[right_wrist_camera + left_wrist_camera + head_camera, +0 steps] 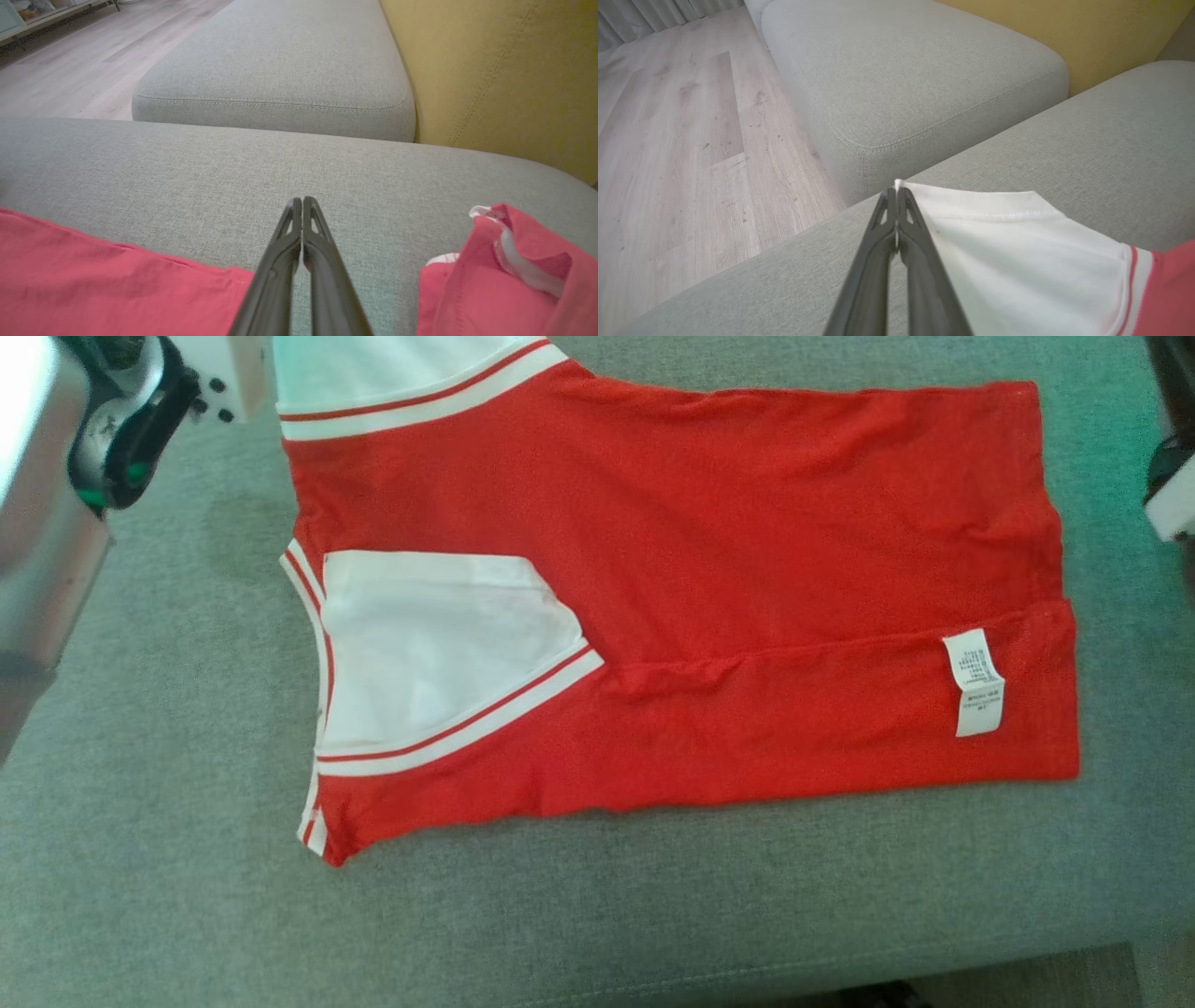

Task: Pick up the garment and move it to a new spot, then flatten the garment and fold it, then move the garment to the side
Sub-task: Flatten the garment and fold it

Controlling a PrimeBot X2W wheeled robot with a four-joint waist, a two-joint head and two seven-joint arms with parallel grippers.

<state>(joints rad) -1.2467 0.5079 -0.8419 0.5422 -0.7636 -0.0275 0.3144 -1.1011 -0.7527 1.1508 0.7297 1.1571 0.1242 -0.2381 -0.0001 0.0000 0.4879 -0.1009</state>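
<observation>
Left hand tight on garment edge

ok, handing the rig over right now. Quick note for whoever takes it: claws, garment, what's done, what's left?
Left claw: shut, apparently pinching the tip of the far white sleeve.
Right claw: shut, nothing seen between its tips, over the grey cushion beside red cloth.
Garment: lying on the cushion, label facing up.
Done: near sleeve and near side folded in over the body.
Left: fold in the far sleeve and side, finish folding, move it aside.
</observation>
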